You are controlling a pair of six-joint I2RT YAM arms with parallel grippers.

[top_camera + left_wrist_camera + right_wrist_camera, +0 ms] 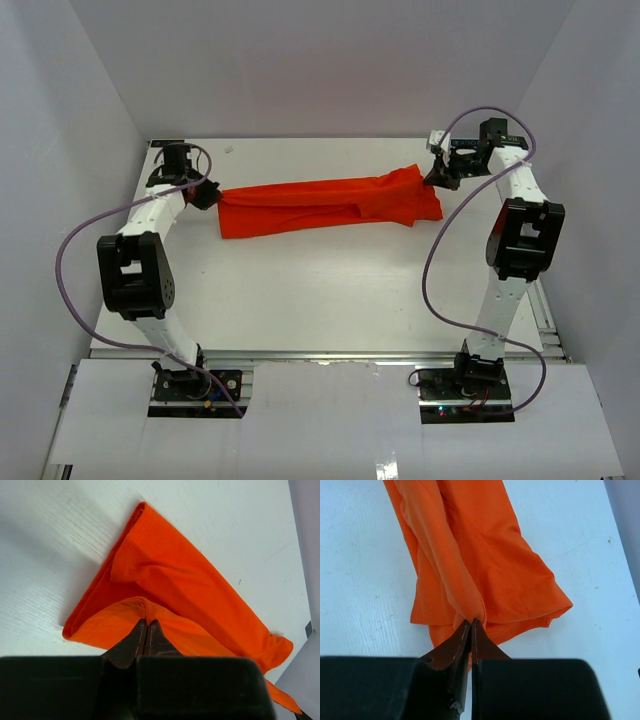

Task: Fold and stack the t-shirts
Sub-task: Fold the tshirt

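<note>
One orange-red t-shirt [325, 205] lies stretched into a long band across the far half of the white table. My left gripper [210, 193] is shut on the shirt's left end; in the left wrist view its tips [146, 623] pinch a raised fold of the t-shirt [190, 585]. My right gripper [432, 178] is shut on the right end; in the right wrist view the tips [472, 622] pinch a gathered ridge of the t-shirt [485, 565]. The cloth is pulled between both grippers, slightly lifted at each end.
White enclosure walls stand close behind and beside the table [320, 290]. Purple cables [62, 260] loop off both arms. An aluminium rail [330, 355] runs along the table's near edge by the arm bases.
</note>
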